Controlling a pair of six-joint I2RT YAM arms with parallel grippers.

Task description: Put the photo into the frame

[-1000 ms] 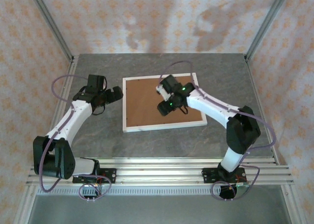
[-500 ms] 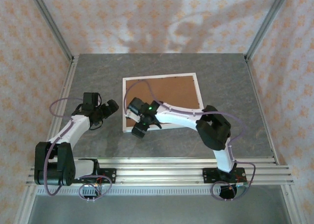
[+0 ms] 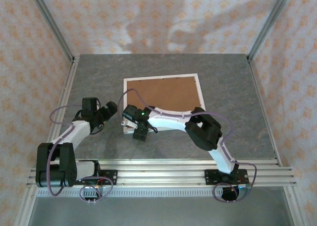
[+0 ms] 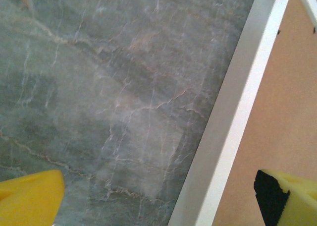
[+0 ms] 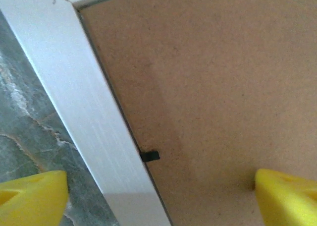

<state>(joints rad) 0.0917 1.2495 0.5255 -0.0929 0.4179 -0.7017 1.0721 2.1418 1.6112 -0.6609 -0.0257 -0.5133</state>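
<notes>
Nearest to me, the two arms are rising off the metal rails point(image 3: 158, 169) at the front edge of the desk point(image 3: 233, 87). The left claw point(image 3: 110, 108) is hanging low over the grey marbled desk just left of the frame point(image 4: 233, 112). Its yellow fingertips point(image 4: 29, 198) are spread wide, one sitting over bare stone and the other over the brown side, with the frame's white border running between them.

The right arm is reaching across to the left, and the right claw point(image 3: 139, 132) is hovering over the frame's near-left corner. It is spread just as wide — one fingertip point(image 5: 32, 196) is showing over the desk, the other over the backing board point(image 3: 163, 94), and it is pinching nothing. A small black tab point(image 5: 149, 156) is poking out where board meets border.

The frame is lying flat and back upward about the middle of the desk, slightly skewed, with the brown board filling its opening. Whether either claw is touching it I cannot tell. Beyond, patterned wallpaper point(image 3: 158, 23) is closing in the far side.
</notes>
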